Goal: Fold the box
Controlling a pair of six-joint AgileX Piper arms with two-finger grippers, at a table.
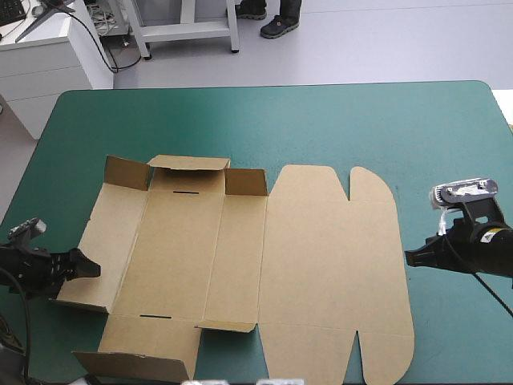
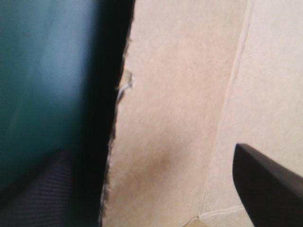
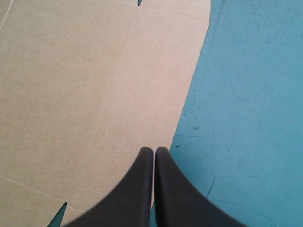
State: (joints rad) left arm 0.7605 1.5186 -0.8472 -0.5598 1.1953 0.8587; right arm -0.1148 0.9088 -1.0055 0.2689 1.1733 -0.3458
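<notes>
Teal-green cover [image 1: 321, 120] | box [image 1: 321, 257] mostly flat | left gripper [image 1: 90, 267] spread astride box's left edge | right gripper [image 1: 410, 258] closed, empty, at box's right edge

The desk [image 1: 337, 120] carries a teal-green cover [image 1: 449, 128] with rounded far corners. In the right wrist view the cover [image 3: 246, 118] shows small dark scratches and specks scattered over its surface

The table [image 1: 321, 120] is covered in teal-green. The brown box [image 1: 321, 257] is laid on it as a largely flat sheet. Its left edge is taken between the parted left gripper [image 1: 90, 268], and its rounded right edge is found just under the right gripper [image 1: 408, 258].
</notes>
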